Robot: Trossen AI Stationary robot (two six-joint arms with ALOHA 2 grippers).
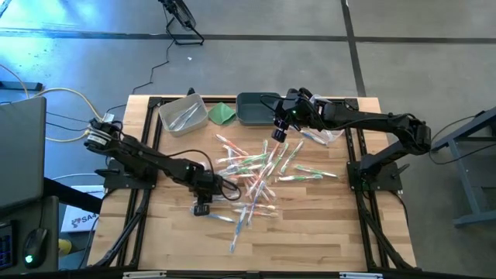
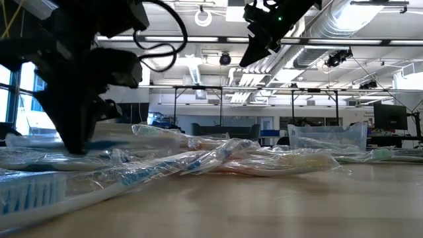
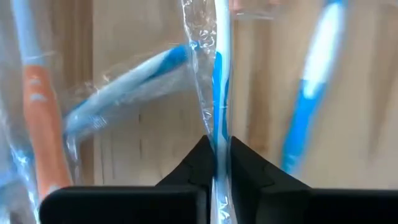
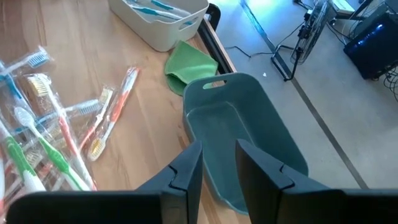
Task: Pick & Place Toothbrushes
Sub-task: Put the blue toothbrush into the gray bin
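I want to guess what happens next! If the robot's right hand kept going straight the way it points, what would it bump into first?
Most likely the dark green bin. The right hand, fingers apart and holding nothing, points right into it, though how high it hovers above is hard to judge.

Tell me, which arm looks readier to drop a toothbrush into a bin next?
Probably the left. Its left gripper is down in the pile, fingers shut on a blue toothbrush. The right gripper hangs open and empty above the green bin.
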